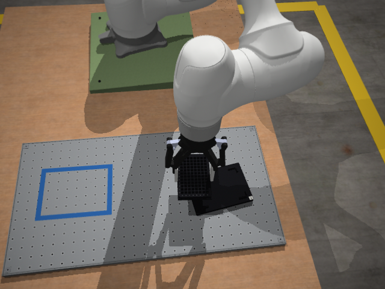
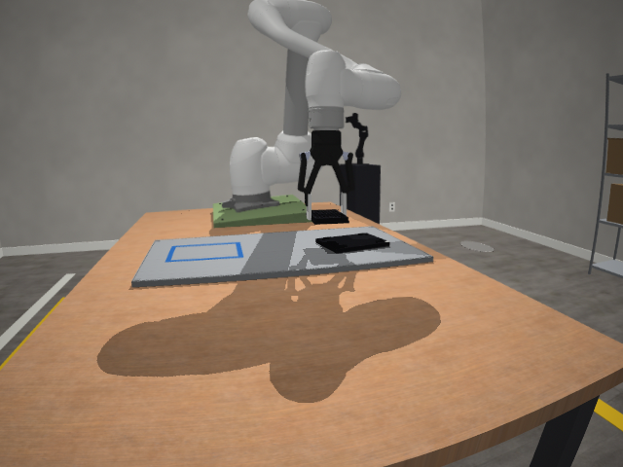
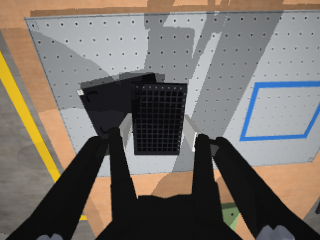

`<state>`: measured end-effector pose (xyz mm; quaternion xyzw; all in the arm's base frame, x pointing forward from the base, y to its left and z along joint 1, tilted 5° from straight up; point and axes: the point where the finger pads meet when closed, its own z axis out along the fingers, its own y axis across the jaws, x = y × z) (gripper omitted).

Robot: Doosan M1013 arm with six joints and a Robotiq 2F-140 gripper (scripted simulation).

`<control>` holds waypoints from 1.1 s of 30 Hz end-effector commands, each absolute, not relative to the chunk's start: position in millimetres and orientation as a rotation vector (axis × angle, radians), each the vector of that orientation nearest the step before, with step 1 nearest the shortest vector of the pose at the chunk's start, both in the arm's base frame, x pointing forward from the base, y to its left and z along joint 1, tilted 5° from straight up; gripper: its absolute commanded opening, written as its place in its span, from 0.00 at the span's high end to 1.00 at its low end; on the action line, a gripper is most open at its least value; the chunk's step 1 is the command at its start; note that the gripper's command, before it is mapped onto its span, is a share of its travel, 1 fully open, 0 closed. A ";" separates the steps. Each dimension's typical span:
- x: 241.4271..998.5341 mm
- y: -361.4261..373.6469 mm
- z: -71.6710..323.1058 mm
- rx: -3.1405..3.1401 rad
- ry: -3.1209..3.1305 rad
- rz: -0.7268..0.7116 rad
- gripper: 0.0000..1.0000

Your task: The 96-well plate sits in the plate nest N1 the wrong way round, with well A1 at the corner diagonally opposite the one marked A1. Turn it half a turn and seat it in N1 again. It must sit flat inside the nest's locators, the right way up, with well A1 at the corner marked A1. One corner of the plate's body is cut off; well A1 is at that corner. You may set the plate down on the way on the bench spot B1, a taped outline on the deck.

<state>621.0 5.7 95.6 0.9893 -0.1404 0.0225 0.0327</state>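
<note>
My gripper (image 1: 194, 166) is shut on the black 96-well plate (image 1: 194, 180) and holds it level in the air, well above the grey perforated deck. The plate also shows in the side view (image 2: 329, 216) and in the wrist view (image 3: 158, 118), gripped across its short sides. The empty black nest N1 (image 1: 227, 189) lies on the deck just right of and below the plate, with a small white A1 mark (image 1: 250, 197) at its front right corner. In the wrist view the plate overlaps the nest's edge (image 3: 107, 107). I cannot make out the plate's cut corner.
The blue taped outline B1 (image 1: 74, 191) lies on the left half of the deck. The arm's base stands on a green block (image 1: 139, 49) behind the deck. A black stand with a small arm (image 2: 363, 188) is behind the table.
</note>
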 end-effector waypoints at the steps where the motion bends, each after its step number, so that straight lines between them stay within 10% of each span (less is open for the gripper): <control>1: 623.3 13.2 95.5 3.045 -0.432 0.069 1.00; 33: 641.8 74.4 93.8 3.070 0.027 0.053 1.00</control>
